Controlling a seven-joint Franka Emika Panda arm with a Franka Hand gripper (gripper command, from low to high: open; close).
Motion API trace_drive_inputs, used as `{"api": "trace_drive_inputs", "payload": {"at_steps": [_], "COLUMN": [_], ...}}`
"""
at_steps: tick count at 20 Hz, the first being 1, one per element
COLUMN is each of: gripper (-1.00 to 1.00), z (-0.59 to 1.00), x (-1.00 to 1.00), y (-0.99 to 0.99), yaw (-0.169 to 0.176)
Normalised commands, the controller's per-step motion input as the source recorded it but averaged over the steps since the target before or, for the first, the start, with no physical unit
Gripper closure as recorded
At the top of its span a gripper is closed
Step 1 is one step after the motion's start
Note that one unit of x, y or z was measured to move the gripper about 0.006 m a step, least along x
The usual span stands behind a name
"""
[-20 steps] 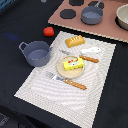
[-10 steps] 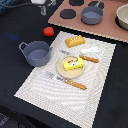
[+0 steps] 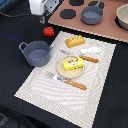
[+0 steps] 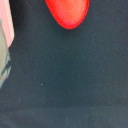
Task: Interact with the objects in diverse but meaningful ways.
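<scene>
In the exterior view the grey-blue pot sat left of centre w/ nothing visible inside; butter block lay on a small plate mid-frame. Grey pan stood at top, contents unclear. Tomato lay on the dark surface, upper left. Arm's fingers hovered above the tomato; they were wide open.

The red tomato looks like smooth plastic with a soft shine; the grey-blue two-handled pot has a matt, even finish; the striped placemat seems woven cloth with fine ribs; the fork and the knife have wood-coloured handles; the dark tabletop looks matt and slightly grainy.
</scene>
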Motion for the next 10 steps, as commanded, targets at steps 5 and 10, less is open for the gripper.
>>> {"api": "trace_drive_inputs", "payload": {"at_steps": [5, 10], "gripper": [-1.00, -1.00], "z": [-0.41, -0.16], "x": [-0.05, 0.13], "y": [0.00, 0.00], "yaw": [0.068, 0.062]}}
